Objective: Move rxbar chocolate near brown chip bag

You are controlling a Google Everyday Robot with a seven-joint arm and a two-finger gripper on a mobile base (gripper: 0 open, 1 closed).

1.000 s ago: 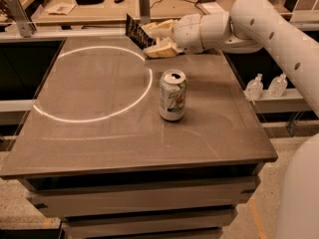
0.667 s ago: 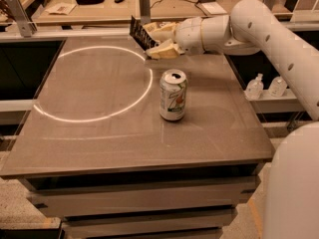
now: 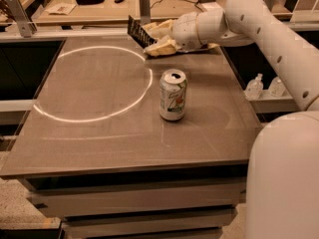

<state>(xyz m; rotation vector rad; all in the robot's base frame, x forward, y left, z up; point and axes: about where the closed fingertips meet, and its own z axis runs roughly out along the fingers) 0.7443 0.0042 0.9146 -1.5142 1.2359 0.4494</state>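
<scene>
Rxbar chocolate (image 3: 135, 30) sits at the far edge of the table (image 3: 99, 133) in the camera view, tilted on edge and apparently lifted. It seems pinched at 1 end by the gripper (image 3: 148, 40), whose 2 pale fingers (image 3: 160, 48) look closed on it. The brown chip bag is not plainly visible; the wrist and forearm may hide it. The white-and-green soda can (image 3: 173, 94) stands upright nearer the camera, well apart from the gripper.

The grip on 1 end of a thin, slick wrapper looks shallow, so a quick swing could let the bar slip out. A low sweep toward the camera could tip the can. A release this close to the far edge could send the bar off the table.
</scene>
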